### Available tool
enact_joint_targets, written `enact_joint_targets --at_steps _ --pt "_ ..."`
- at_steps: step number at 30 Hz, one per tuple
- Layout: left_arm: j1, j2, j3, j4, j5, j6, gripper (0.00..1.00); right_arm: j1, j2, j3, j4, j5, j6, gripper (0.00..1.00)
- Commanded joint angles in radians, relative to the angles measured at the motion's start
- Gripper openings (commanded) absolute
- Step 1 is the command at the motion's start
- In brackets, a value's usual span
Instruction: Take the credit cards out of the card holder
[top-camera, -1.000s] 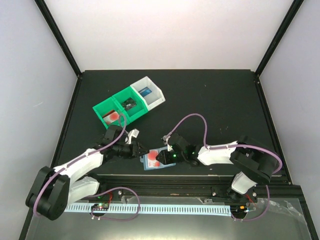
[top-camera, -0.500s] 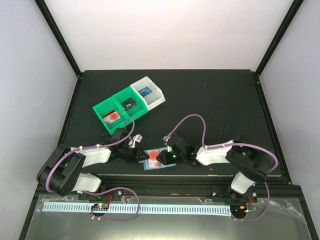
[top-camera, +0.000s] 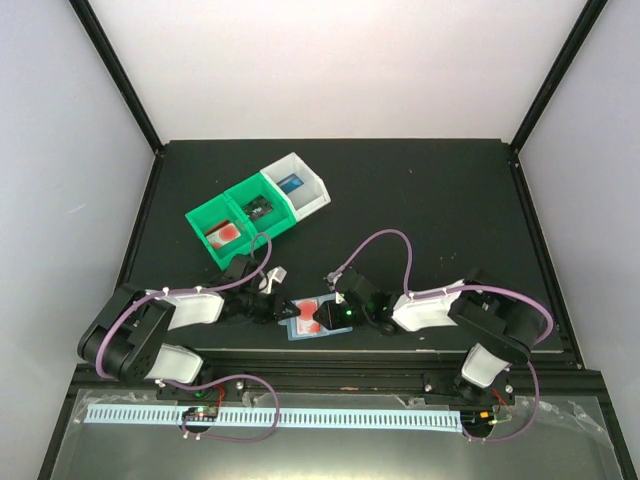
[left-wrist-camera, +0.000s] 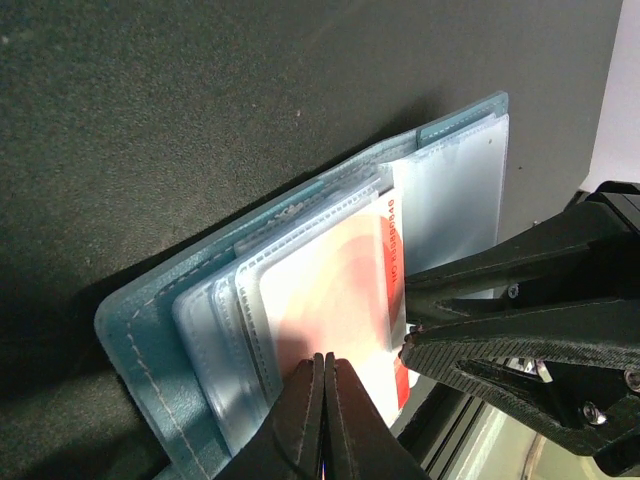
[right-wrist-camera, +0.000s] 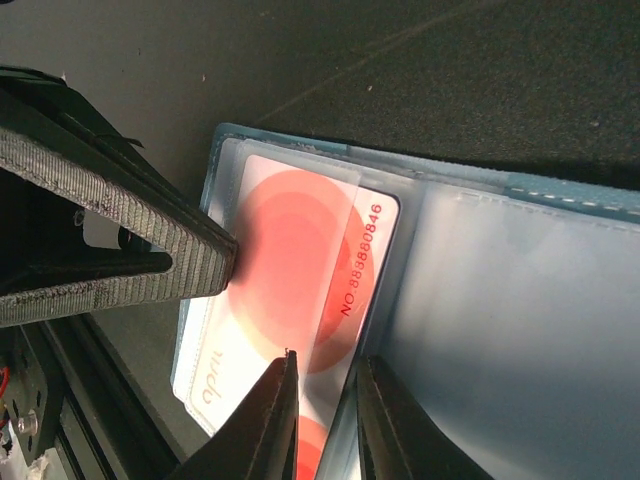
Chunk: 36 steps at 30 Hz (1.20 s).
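Observation:
The pale blue card holder (top-camera: 330, 330) lies open near the table's front edge. A white credit card with a round red mark (left-wrist-camera: 330, 290) sticks partway out of a clear pocket (right-wrist-camera: 290, 260). My left gripper (left-wrist-camera: 325, 358) is shut, its tips resting on the card's face, nothing between them; from the right wrist its ribbed fingertip (right-wrist-camera: 215, 262) touches the card's edge. My right gripper (right-wrist-camera: 325, 375) is closed to a narrow gap over the pocket's edge of the card holder (right-wrist-camera: 520, 300). In the top view the left gripper (top-camera: 287, 311) and right gripper (top-camera: 322, 318) meet over the holder.
A green bin (top-camera: 240, 222) joined to a white bin (top-camera: 297, 187) stands behind the arms, with small cards inside. A black rail (top-camera: 380, 358) runs along the table's front edge just below the holder. The right gripper's black fingers (left-wrist-camera: 520, 330) crowd the holder's right side.
The left arm folded in and its gripper came down onto the holder and shut. About as much of the red-marked card shows as before. The right gripper held its place and narrowed slightly.

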Motion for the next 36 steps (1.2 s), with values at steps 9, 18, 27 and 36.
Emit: enact_joint_targets --at_steps 9,18,27,36 --pt "-0.01 0.012 0.004 -0.058 -0.085 0.028 0.02 -0.011 0.024 -0.03 0.081 0.032 0.052 0.2" --pt "-0.012 -0.046 0.011 -0.108 -0.123 0.02 0.15 -0.018 0.011 -0.052 0.097 0.044 0.072 0.2" --pt "-0.032 -0.031 -0.013 -0.088 -0.139 -0.003 0.1 -0.019 0.02 -0.051 0.113 0.038 0.096 0.2" --pt "-0.043 -0.014 -0.032 -0.062 -0.153 -0.012 0.06 -0.019 0.051 -0.088 0.207 0.033 0.148 0.2"
